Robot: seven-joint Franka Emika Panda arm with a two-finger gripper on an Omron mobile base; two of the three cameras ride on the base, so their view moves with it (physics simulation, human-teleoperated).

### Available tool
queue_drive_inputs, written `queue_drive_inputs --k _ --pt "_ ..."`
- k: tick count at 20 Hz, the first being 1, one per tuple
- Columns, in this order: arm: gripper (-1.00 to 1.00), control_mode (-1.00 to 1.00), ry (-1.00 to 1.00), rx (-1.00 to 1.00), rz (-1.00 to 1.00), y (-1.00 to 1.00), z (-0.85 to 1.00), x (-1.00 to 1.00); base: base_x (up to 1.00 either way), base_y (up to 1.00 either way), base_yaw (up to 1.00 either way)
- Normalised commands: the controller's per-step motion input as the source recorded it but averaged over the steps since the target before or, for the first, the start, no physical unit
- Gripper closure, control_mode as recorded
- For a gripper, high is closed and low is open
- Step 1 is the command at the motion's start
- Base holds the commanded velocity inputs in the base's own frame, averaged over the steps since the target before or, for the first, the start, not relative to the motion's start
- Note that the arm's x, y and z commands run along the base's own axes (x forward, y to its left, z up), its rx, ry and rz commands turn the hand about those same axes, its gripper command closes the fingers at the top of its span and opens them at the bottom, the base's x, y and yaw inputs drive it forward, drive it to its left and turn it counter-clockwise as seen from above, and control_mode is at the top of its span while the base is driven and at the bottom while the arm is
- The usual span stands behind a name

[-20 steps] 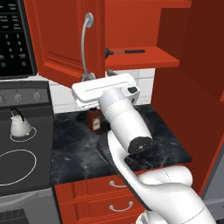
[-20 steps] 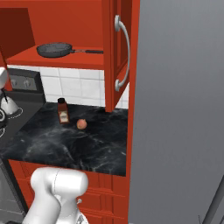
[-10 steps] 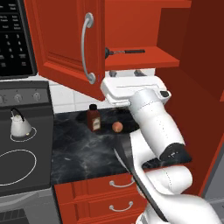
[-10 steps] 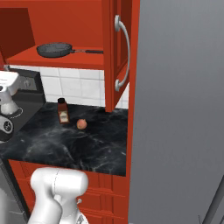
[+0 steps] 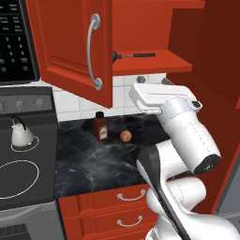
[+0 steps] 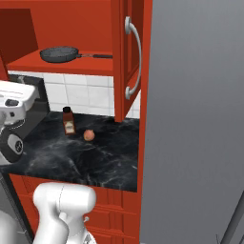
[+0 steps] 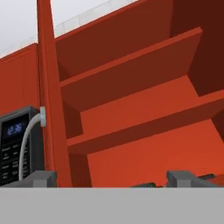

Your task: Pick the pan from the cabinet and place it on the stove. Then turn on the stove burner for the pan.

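Currently the black marble tabletop [image 5: 93,161] carries a small brown bottle [image 5: 100,127] and a round peach-coloured item [image 5: 125,136] just beside it. White tile backs the tabletop. The stove [image 5: 23,187] at left holds a white kettle [image 5: 21,133]. The cabinet [image 6: 81,28] stands open, with the pan [image 6: 59,54] on its lower shelf. The claw [image 7: 114,179] is spread wide, empty, facing the shelves. Since the earlier frame, the arm has swung right, uncovering the bottle.
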Motion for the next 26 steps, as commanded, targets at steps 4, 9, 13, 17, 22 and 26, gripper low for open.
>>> queue_drive_inputs --k 4,9,13,17,22,26 --pt "-1.00 -1.00 0.24 0.08 0.01 -0.14 0.03 0.38 0.00 0.00 0.00" --pt "-1.00 -1.00 0.27 0.10 0.07 -0.19 0.16 0.32 0.00 0.00 0.00" --pt "-1.00 -1.00 0.29 0.07 0.14 -0.07 0.12 0.36 0.00 0.00 0.00" --pt "-1.00 -1.00 0.33 0.02 0.16 -0.01 0.04 0.37 0.00 0.00 0.00" --pt "-1.00 -1.00 0.33 0.02 0.18 -0.02 -0.01 0.37 0.00 0.00 0.00" --pt "-1.00 -1.00 0.18 0.01 0.07 0.00 -0.23 0.15 0.00 0.00 0.00"
